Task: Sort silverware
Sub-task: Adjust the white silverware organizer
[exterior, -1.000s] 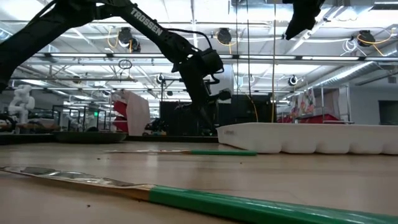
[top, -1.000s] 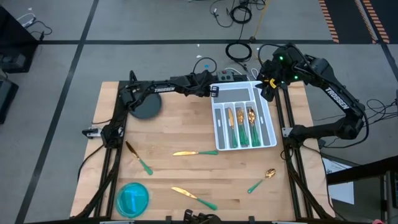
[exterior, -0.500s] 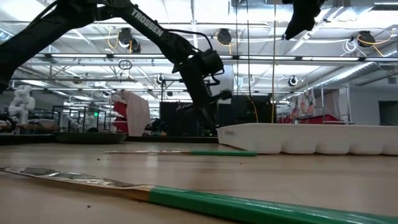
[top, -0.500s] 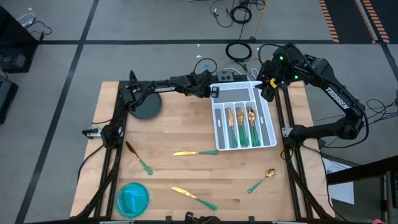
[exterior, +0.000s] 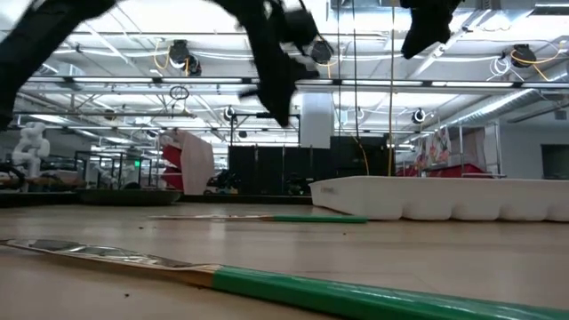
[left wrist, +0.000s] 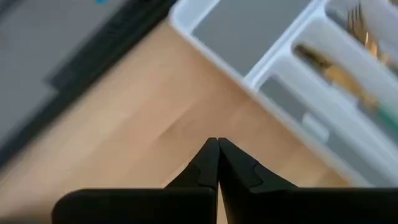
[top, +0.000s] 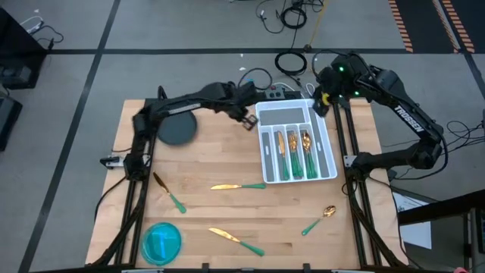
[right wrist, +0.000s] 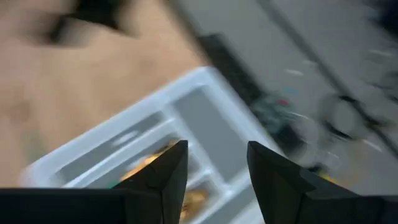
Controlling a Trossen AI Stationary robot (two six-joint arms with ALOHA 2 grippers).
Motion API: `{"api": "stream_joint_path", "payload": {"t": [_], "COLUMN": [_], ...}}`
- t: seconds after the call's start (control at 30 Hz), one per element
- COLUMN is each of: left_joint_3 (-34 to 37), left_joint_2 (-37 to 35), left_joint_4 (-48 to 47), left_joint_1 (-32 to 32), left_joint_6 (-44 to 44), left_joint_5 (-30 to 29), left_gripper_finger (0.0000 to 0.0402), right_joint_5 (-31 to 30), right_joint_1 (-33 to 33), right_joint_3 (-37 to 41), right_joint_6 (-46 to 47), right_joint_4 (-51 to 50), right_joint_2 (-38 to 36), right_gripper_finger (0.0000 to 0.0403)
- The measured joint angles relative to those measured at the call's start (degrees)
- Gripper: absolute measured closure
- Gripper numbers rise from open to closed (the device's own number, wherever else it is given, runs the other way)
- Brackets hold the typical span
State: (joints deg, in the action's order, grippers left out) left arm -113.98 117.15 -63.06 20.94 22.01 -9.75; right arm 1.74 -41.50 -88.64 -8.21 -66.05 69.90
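Left gripper point(top: 246, 121), jaws closed on nothing, hung above the bench point(top: 204, 163) just beside the white tray point(top: 330, 163). Right gripper point(top: 321, 102), jaws parted and empty, hovered over the tray's far end. Some silverware point(top: 292, 152) lay in the tray; four pieces point(top: 237, 186) lay scattered on the bench.
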Motion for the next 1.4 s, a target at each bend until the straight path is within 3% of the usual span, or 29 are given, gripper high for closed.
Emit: {"api": "stream_joint_path", "payload": {"t": [0.1, 0.2, 0.4, 0.53, 0.6, 0.87, 1.4], "left_joint_3": [0.0, -0.1, -0.2, -0.2, -0.2, -0.1, 0.0], "left_joint_2": [-7.8, -17.0, -31.3, -37.4, -39.0, -39.1, -37.6], "left_joint_4": [-6.3, -7.0, -6.6, -6.8, -7.6, -14.7, -16.5], "left_joint_1": [-1.5, -3.2, -7.0, -9.1, -9.9, -11.3, -11.3], "left_joint_6": [-2.5, -2.7, 4.2, 6.1, 6.2, 6.2, 4.1], "left_joint_5": [-4.4, -8.6, -18.7, -22.5, -22.9, -23.3, -23.8], "left_gripper_finger": [0.0394, 0.0394, 0.0394, 0.0394, 0.0394, 0.0394, 0.0394], "right_joint_5": [-10.0, -10.8, -7.1, 1.3, 4.0, 4.7, 2.6], "right_joint_1": [0.0, 0.7, 6.1, 9.0, 9.8, 12.1, 12.3], "right_joint_3": [0.0, 0.0, 0.1, 0.0, 0.0, 0.0, 0.0], "right_joint_6": [5.9, 9.5, 13.6, 16.7, 18.5, 22.6, 21.5], "right_joint_4": [1.0, 2.2, 10.7, 18.7, 20.9, 25.4, 32.2], "right_joint_2": [2.7, 7.3, 19.0, 25.5, 28.4, 37.6, 44.0], "right_gripper_finger": [0.0255, 0.0289, 0.039, 0.0397, 0.0401, 0.0402, 0.0403]}}
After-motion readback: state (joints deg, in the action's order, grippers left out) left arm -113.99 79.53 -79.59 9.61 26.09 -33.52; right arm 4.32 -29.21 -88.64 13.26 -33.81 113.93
